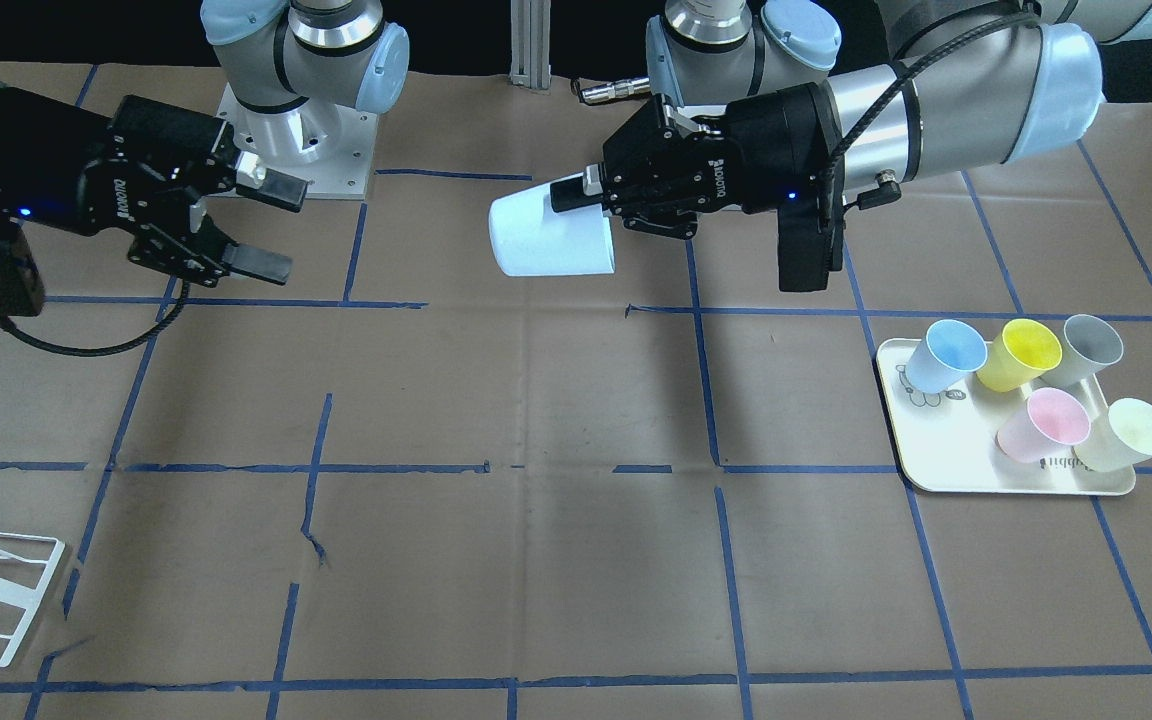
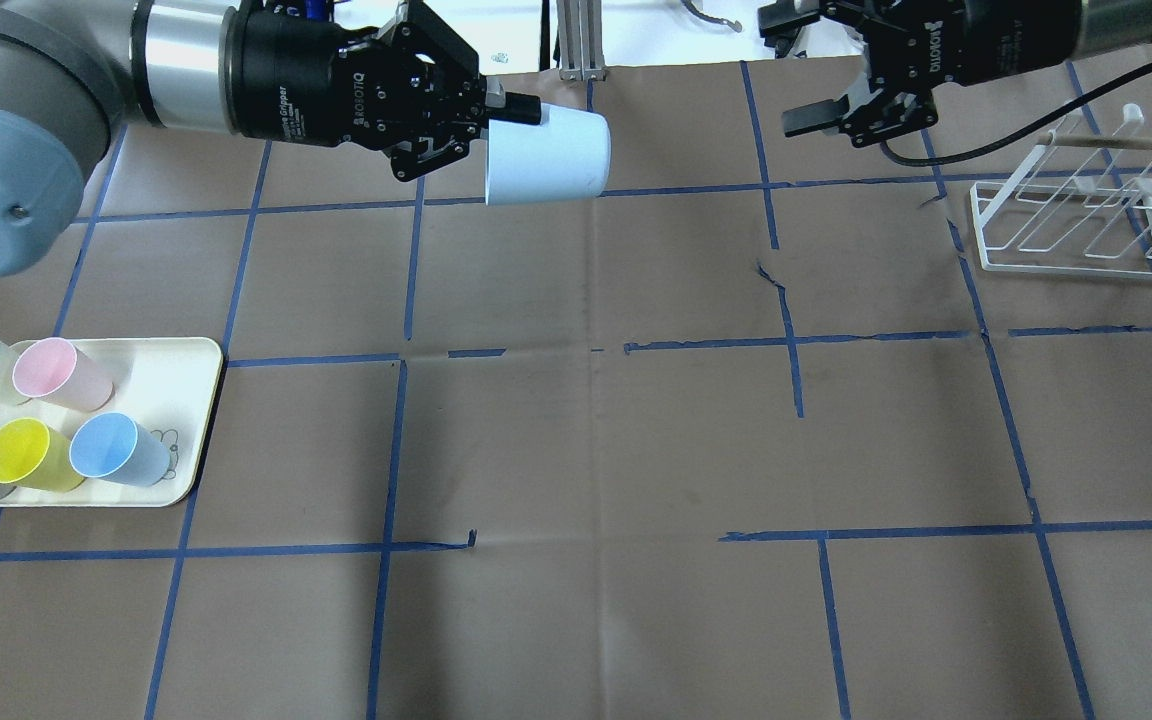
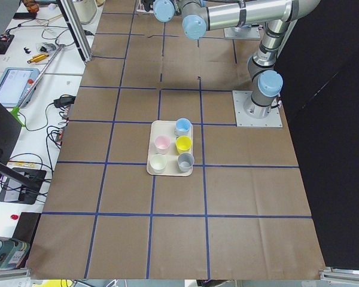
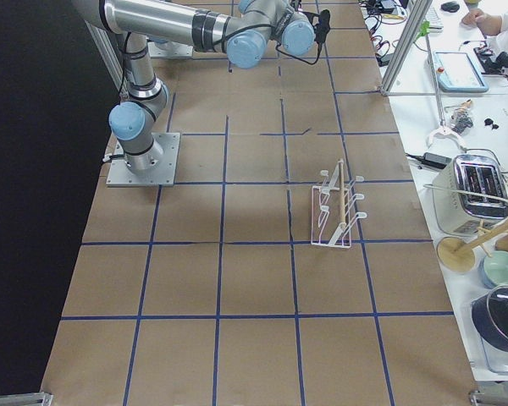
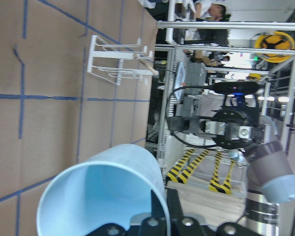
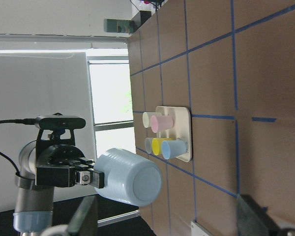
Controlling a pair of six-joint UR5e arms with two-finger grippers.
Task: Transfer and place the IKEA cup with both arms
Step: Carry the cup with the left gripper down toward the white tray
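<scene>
Handover step, seemingly done: left pincer (image 1: 581,192) clamped on the rim of the IKEA cup (image 1: 548,238), held sideways above the bench (image 1: 536,520); right pincer (image 1: 271,226), jaws apart and well away, likely must next stay clear while the left takes the cup to the tray.

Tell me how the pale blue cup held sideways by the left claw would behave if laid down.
Probably light: the left claw holds the pale blue cup sideways by a pinch on its rim alone. Its round, tapered wall would likely roll in an arc. The smooth surface may slip.

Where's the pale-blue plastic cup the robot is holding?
Top centre of the overhead view: the pale-blue plastic cup is held sideways in the left gripper, with the open right gripper to its right.
</scene>
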